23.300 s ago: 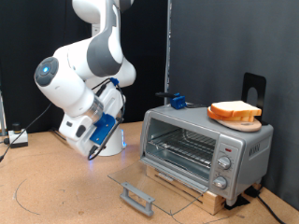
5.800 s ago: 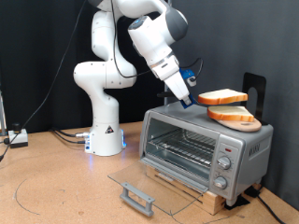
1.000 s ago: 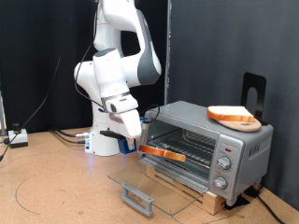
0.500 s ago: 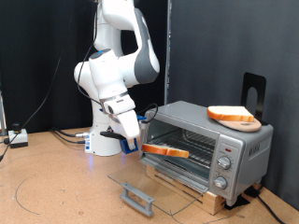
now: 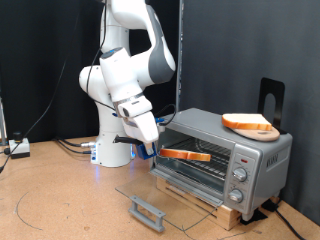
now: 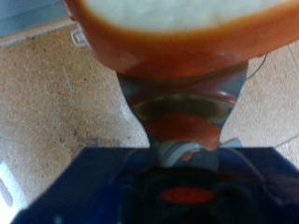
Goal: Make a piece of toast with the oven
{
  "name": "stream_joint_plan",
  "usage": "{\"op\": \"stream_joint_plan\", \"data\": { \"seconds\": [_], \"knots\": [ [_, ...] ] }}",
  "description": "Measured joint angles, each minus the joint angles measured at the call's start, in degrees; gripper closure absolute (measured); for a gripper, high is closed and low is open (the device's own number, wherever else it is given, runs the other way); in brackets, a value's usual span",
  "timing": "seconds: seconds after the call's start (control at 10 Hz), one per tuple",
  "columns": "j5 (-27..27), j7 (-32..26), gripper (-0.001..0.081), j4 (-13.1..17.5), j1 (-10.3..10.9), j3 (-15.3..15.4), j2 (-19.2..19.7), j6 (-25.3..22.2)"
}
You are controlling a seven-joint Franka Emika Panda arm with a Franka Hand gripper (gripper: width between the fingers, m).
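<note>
My gripper (image 5: 159, 151) is shut on a spatula, with the piece of toast (image 5: 188, 155) lying flat on its blade. The slice reaches into the open front of the silver oven (image 5: 262, 152), just above its wire rack (image 5: 198, 168). The gripper itself stays outside the opening, on the exterior view's left of the oven. In the wrist view the toast (image 6: 177, 28) shows a pale cream face and orange-brown crust, resting on the spatula's metal blade. The oven's glass door (image 5: 170, 198) lies open and flat, with its grey handle (image 5: 147, 212) at the front.
A flatter orange-brown slice-like piece (image 5: 250, 122) rests on the oven's roof in front of a black stand (image 5: 271, 97). Knobs (image 5: 238, 183) sit on the oven's right panel. The robot base (image 5: 113, 150) stands behind, on the brown table (image 5: 60, 200).
The gripper has carried the toast toward the exterior view's right, from in front of the oven into its opening. The piece on the roof has not moved.
</note>
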Motion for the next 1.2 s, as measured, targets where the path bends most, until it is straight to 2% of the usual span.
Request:
{"op": "stream_joint_plan", "data": {
  "seconds": [0.3, 0.7, 1.0, 1.2],
  "knots": [
    [0.36, 0.41, 0.041, -1.67, 1.24, 2.03, -2.07, -0.11],
    [-5.31, 1.29, 0.041, -3.46, -0.92, 4.67, -2.42, 3.46],
    [-1.9, 0.63, 0.041, -3.52, -0.86, 4.15, -2.35, 3.65],
    [0.94, -1.82, 0.041, -3.52, -0.78, 3.61, -2.28, 3.65]
  ]
}}
